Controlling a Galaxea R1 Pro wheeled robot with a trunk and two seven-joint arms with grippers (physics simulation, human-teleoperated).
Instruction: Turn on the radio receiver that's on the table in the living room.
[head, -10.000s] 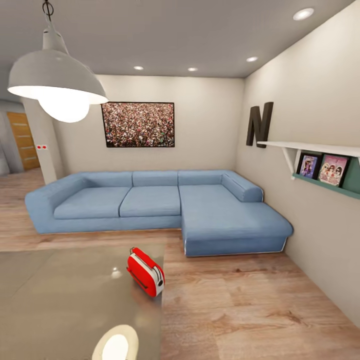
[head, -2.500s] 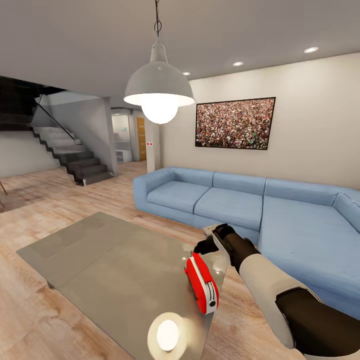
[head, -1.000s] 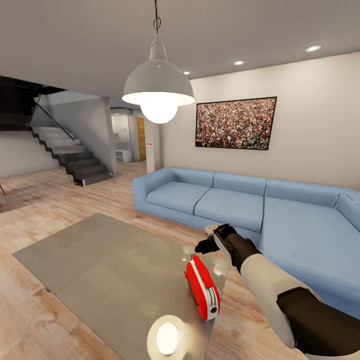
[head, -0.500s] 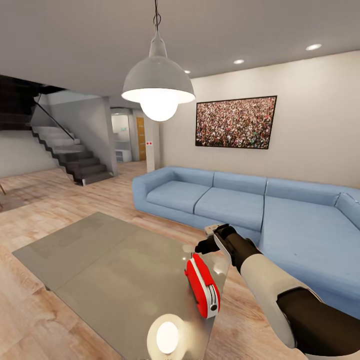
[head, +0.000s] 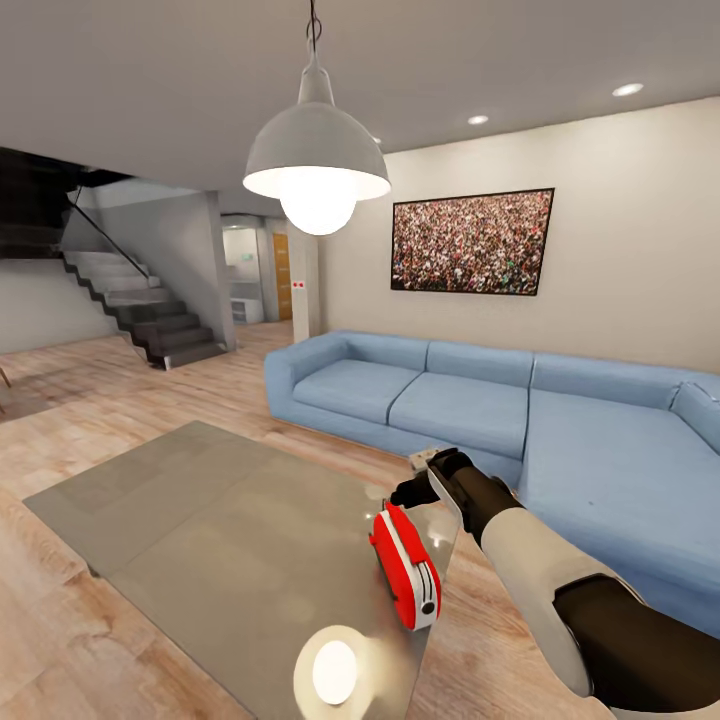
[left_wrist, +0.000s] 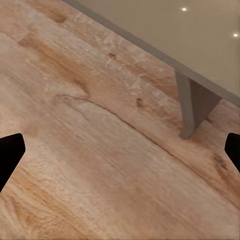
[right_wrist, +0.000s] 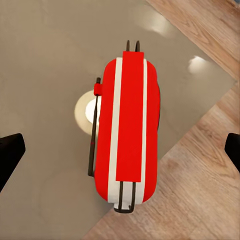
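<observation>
The radio (head: 405, 566) stands upright on the tabletop (head: 200, 530), close to the far right corner, just inside the edge that faces the sofa (head: 500, 420). In the right wrist view the radio (right_wrist: 129, 131) is seen from above: a red top with two white stripes along it, a thin dark wire handle at each end, and a dark rod along one side. It sits on the glossy grey glass (right_wrist: 45, 65), with wood floor (right_wrist: 200, 190) past the edge close by and a bright round lamp reflection beside it. The right arm reaches forward over that corner, and the right pincer (head: 432, 478) hovers above and just beyond the radio, not touching it; its dark fingertips (right_wrist: 10, 152) show at the two sides of the wrist picture, wide apart. The left pincer (left_wrist: 120, 152) points down at the wood floor (left_wrist: 90, 150) beside a table leg (left_wrist: 195, 107), under the table's edge; its fingertips (left_wrist: 10, 152) also stand wide apart with nothing between them. A white pendant lamp (head: 316, 165) hangs lit above the table, its glow mirrored in the glass near the front. On the beige wall behind the sofa hangs a framed crowd picture (head: 472, 243), and a dark staircase (head: 140, 310) rises at the far left.
</observation>
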